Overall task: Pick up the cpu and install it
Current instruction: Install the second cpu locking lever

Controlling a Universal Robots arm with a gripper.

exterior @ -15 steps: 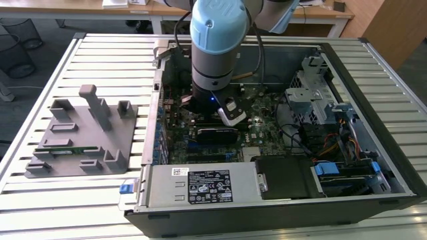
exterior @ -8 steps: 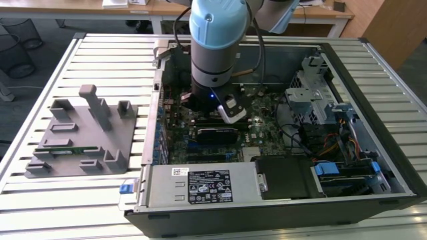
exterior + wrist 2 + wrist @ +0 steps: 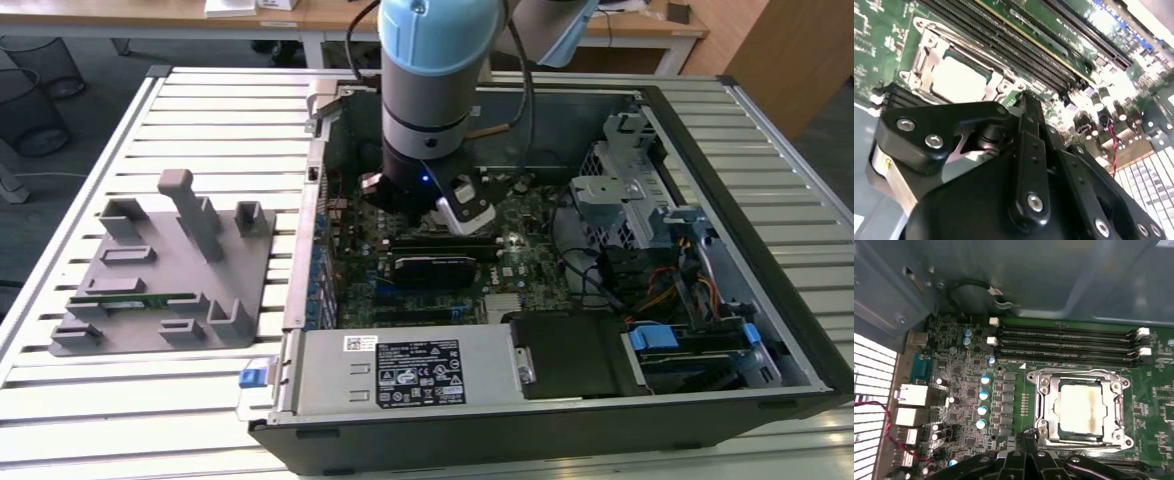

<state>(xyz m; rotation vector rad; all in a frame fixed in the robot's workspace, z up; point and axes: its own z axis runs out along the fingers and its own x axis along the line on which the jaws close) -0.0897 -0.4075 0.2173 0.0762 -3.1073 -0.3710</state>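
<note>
While the arm is lowered inside the case:
Cpu (image 3: pixel 1081 406): seated within the socket frame (image 3: pixel 1044 410), two o'clock of the gripper's tips in the first wrist view.
Gripper: closed, nothing held.
Risk: socket pins could be bent if the chip is nudged off square.

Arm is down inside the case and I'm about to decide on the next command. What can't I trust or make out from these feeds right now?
- Jaws' opening: in both wrist views the gripper linkage covers the tips.
- Whether the cpu is fully seated: the socket frame overlaps its edges, and glare washes its top in the second wrist view.
- The socket in the exterior view: the arm stands in front of it.
- The memory stick on the grey fixture: too small for detail.
</note>
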